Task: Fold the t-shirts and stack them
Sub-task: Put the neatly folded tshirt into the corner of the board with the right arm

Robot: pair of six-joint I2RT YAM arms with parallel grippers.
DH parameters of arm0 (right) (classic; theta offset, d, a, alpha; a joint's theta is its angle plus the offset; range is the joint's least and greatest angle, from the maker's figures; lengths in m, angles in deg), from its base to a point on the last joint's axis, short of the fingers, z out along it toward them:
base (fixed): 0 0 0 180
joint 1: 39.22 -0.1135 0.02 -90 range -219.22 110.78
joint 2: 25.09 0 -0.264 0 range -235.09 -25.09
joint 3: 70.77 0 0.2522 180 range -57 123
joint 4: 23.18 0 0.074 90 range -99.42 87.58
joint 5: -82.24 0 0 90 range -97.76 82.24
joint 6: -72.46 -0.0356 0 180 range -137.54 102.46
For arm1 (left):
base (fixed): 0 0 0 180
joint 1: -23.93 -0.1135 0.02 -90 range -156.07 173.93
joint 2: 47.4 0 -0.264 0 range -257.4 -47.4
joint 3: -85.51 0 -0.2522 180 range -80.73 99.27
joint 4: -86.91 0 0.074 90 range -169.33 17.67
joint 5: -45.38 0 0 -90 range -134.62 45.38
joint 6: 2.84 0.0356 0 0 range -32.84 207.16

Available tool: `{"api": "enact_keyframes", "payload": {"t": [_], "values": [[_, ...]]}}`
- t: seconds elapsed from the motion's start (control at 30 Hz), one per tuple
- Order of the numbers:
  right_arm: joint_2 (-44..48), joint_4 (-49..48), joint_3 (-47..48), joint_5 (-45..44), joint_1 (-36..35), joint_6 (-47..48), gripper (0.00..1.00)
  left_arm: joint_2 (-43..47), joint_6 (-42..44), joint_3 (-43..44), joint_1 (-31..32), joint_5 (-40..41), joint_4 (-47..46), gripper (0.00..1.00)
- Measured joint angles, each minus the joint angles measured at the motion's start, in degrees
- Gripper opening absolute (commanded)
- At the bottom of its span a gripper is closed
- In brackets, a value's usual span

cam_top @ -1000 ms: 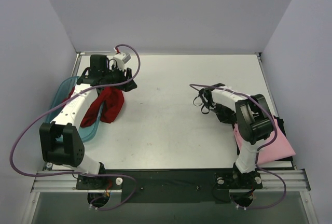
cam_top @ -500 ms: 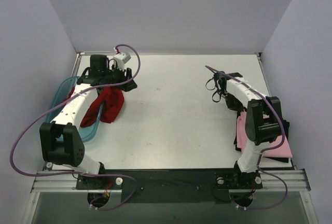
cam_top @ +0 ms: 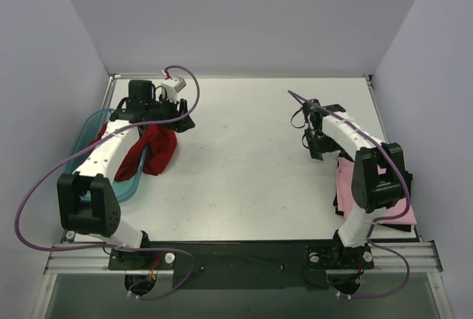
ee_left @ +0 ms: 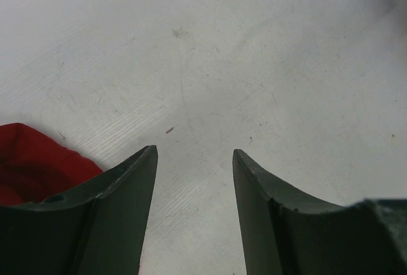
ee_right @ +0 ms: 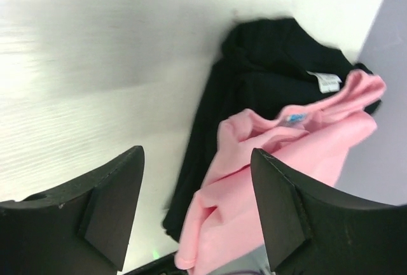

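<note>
Right gripper (ee_right: pixel 197 160) has swung away and sprung open, empty; light pink t-shirt (ee_right: pixel 273 160) lies rumpled atop black t-shirt (ee_right: pixel 267 71) beyond its jaws. Left gripper (ee_left: pixel 194 154) is open, dark red t-shirt (ee_left: pixel 32 160) beside one jaw: limp, light; pinch shoulders.

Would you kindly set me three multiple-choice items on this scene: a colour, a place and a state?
1. What colour is the shirt by the bin? A red; B black; C pink.
2. Where does the pink shirt lie? A in the bin; B on the black shirt; C at the middle of the table.
3. How is the right gripper? A shut on the pink shirt; B shut on the black shirt; C open and empty.
Answers: 1 A, the red shirt lies at the bin's rim. 2 B, pink overlaps black at the table's right edge. 3 C, its jaws stand apart around nothing.
</note>
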State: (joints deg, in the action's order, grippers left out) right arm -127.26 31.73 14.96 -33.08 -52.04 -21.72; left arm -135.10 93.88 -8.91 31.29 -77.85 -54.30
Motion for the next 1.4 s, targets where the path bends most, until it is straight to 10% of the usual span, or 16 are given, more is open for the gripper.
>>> {"api": "enact_keyframes", "payload": {"t": [0.47, 0.7, 0.77, 0.87, 1.4], "values": [[37.86, -33.75, -21.77, 32.41, 0.26, 1.53, 0.78, 17.55, 9.77, -10.78, -5.64, -0.2, 4.7, 0.7], [38.91, -44.3, -32.33, 40.0, 2.12, 0.33, 0.78, 35.89, -3.5, -33.33, -6.82, 10.71, -11.21, 0.72], [38.8, -45.7, -33.55, 41.59, 2.97, -0.11, 0.78, 38.23, -8.96, -40.46, -6.84, 16.33, -16.57, 0.9], [38.42, -47.98, -34.29, 43.39, 4.59, -0.28, 0.77, 40.17, -14.73, -47.71, -7.54, 22.45, -20.87, 0.91], [37.35, -54.49, -38.88, 47.08, 8.52, -1.79, 0.77, 42.34, -19.52, -49.62, -9.77, 36.5, -26.47, 0.93]]}}
